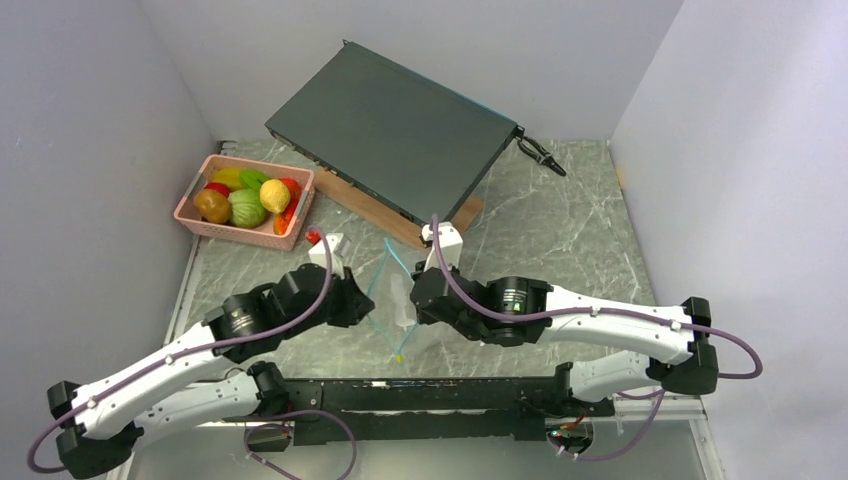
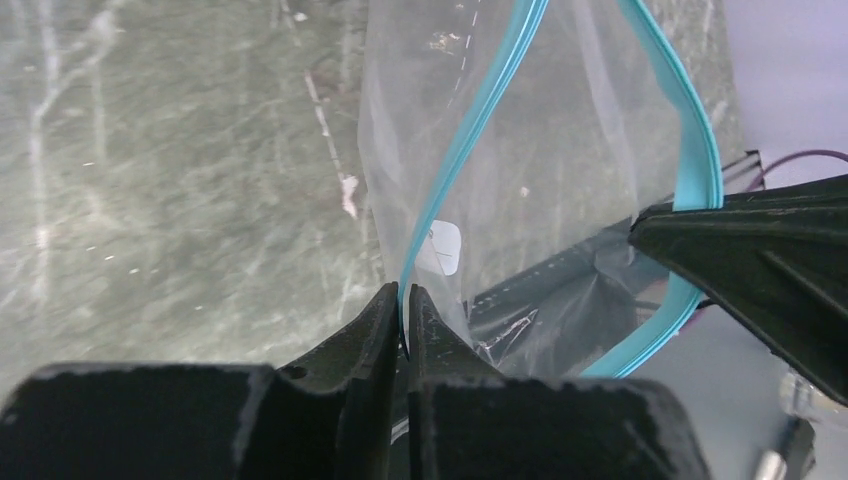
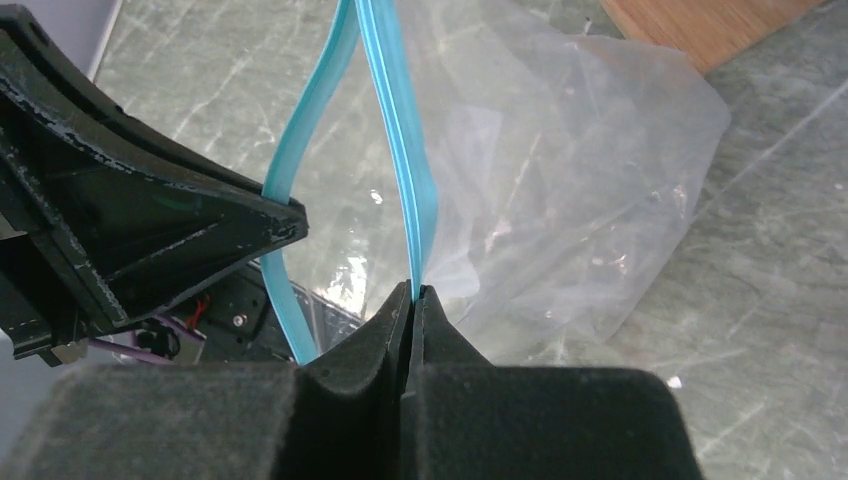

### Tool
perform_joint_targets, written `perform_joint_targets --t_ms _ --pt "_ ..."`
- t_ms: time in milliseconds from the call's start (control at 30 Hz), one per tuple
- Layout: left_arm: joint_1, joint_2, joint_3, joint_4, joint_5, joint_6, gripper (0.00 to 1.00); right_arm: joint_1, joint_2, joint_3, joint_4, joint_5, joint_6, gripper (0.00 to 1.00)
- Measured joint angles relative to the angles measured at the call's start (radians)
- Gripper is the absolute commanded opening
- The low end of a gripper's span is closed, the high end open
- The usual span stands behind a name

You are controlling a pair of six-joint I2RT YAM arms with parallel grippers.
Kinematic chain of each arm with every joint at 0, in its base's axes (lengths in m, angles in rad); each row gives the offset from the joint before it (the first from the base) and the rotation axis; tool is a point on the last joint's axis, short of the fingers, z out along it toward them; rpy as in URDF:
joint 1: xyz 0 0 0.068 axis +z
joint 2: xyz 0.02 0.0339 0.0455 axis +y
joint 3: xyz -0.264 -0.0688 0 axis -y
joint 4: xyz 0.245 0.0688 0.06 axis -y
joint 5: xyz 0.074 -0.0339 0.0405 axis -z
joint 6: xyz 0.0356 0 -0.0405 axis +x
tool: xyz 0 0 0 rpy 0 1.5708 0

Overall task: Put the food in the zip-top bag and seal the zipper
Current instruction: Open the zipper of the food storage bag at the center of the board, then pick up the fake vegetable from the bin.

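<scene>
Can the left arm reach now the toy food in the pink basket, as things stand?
Probably not yet. The way to the food in the basket looks free, but the left gripper has its jaws shut on the zipper of the zip-top bag; it must release first.

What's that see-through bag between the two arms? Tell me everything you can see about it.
The bag is clear, crinkly thin plastic with a teal zipper strip along its mouth. The mouth is pulled open: the left gripper pinches one lip, the right gripper the other. It hangs between them over the marbled table, and nothing shows inside.
</scene>
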Motion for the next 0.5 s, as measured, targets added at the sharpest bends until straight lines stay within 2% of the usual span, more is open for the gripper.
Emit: perform_joint_targets --t_ms 100,267,400,500 --pt "0.001 0.052 0.0 0.068 0.052 0.001 0.29 0.0 -0.02 0.0 -0.057 -0.003 0.028 0.0" --pt "0.001 0.101 -0.004 0.164 0.121 0.019 0.63 0.0 -0.095 -0.005 -0.124 -0.024 0.072 0.0" --pt "0.001 0.166 0.014 0.194 0.158 0.046 0.79 0.001 -0.135 -0.02 -0.147 -0.024 0.098 0.0" --pt "0.001 0.2 0.046 0.167 0.164 0.072 0.9 0.0 -0.101 -0.021 -0.142 -0.024 0.095 0.0"
